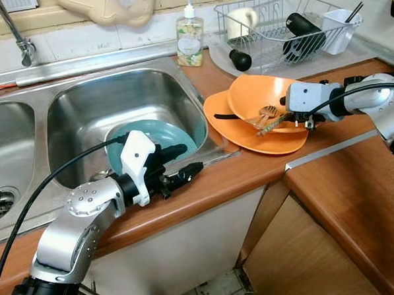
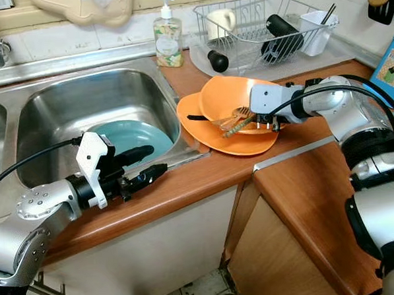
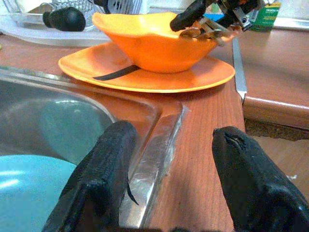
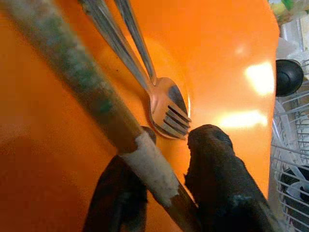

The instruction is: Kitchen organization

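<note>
In the orange plastic bowl (image 1: pixel 263 94) on the wooden worktop (image 1: pixel 251 171), your right hand (image 4: pixel 161 191) grasps a worn stick-like utensil (image 4: pixel 72 79), your left hand (image 1: pixel 178 168) hangs released; forks (image 4: pixel 161 104) and sink's teal plate (image 1: pixel 173 139) remain unsorted.

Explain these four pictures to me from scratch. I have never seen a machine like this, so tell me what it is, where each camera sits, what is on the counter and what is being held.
This is a humanoid robot with two silver arms, each ending in two black fingers. The two wide pictures come from cameras in its head, looking down at a kitchen counter. The other two come from cameras on its wrists.

On the counter sit an orange bowl on an orange plate, a soap bottle and a dish rack. A teal plate lies in the sink.

The right gripper is in the bowl, closed on a wooden-handled utensil beside a fork. The left gripper hovers open at the sink's edge, holding nothing.
</note>
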You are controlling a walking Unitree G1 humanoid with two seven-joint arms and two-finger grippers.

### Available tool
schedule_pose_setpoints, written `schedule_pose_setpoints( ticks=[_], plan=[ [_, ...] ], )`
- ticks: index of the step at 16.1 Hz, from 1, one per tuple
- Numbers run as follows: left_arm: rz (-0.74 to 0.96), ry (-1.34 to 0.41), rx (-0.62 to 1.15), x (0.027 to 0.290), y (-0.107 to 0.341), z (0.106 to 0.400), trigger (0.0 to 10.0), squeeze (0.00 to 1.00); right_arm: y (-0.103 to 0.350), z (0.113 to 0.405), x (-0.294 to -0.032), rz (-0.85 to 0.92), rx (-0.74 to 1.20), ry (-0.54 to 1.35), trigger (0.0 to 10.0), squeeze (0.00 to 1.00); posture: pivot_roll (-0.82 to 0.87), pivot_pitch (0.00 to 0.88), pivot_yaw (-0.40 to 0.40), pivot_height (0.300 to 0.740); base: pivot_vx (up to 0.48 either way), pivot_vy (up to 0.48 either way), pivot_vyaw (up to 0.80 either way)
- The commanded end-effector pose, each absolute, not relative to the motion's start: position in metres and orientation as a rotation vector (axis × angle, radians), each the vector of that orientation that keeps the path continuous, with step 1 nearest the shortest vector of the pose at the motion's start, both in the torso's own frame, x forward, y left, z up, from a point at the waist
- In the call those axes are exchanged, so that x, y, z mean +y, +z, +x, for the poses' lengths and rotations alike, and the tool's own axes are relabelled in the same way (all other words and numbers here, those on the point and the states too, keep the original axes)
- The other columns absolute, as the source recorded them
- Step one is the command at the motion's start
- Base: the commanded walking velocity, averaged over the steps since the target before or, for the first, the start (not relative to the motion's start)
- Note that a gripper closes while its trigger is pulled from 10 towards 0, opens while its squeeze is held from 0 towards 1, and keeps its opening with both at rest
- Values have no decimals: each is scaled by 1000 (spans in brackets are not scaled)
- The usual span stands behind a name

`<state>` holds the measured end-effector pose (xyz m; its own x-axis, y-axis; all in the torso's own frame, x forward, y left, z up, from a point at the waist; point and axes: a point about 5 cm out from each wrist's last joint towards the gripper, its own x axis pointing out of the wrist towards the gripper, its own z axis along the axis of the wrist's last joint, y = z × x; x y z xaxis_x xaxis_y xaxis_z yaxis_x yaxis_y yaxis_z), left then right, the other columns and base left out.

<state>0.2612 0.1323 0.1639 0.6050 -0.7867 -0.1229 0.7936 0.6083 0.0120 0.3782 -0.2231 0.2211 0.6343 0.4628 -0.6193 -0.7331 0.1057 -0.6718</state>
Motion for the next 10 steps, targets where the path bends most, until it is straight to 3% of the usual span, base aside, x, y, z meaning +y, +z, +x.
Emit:
schedule_pose_setpoints(
  ticks=[1,10],
  plan=[
    [88,-916,99,133,167,262,10000,0,228,380,-220,-1177,259,900,0,0,-115,0,7,740,0,0,0],
    [91,-912,98,134,168,263,10000,0,232,382,-220,-1194,234,887,0,0,-114,0,6,740,0,0,0]
  ],
)
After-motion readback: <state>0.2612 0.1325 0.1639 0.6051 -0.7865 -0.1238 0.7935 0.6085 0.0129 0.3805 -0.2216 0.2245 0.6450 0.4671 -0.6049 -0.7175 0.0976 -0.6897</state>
